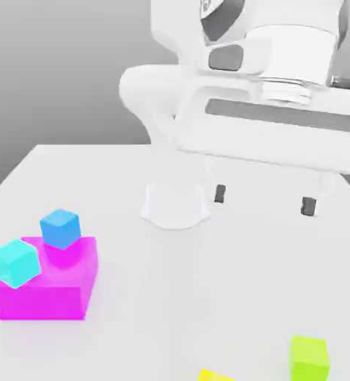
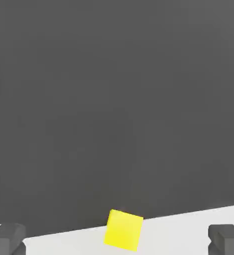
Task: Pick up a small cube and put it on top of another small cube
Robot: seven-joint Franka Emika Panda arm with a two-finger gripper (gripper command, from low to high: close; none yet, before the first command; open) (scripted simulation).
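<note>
On the white table (image 1: 156,298), the yellow cube (image 1: 309,360) lies below the tool (image 1: 264,203).

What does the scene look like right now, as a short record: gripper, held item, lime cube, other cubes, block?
gripper: open, raised above the table, fingertips wide apart
held item: none
lime-green cube: on the table, toward the exterior view's right
yellow cube: close to the table's edge
blue cube: on the magenta block
cyan cube: also on the magenta block, nearer the exterior view's left
stacking: no cube sits on another cube
</note>
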